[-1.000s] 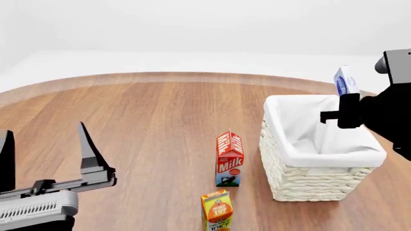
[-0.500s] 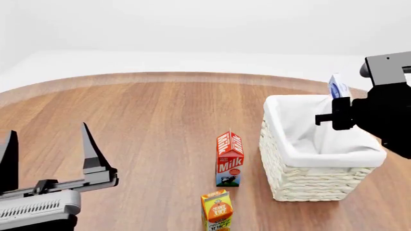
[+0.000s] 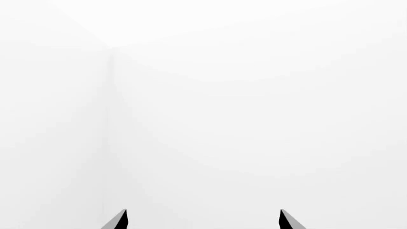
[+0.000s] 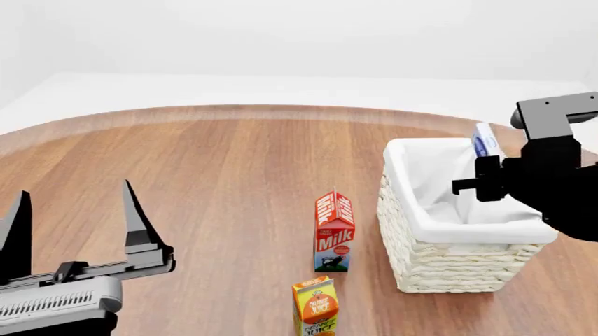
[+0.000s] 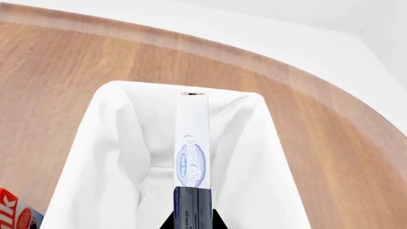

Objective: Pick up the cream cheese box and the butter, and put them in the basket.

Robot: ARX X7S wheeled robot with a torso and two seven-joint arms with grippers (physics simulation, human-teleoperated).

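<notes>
cream cheese box (image 5: 191,143) | edge-on, above basket (image 4: 439,269) | butter apparently unseen

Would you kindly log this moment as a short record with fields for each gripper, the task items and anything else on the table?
right gripper: shut on the cream cheese box, held edge-on over the basket
left gripper: open, holding nothing, raised above the table
butter: not in view
basket contents: only white lining visible
other items: milk carton and orange juice carton, both upright beside the basket
</notes>
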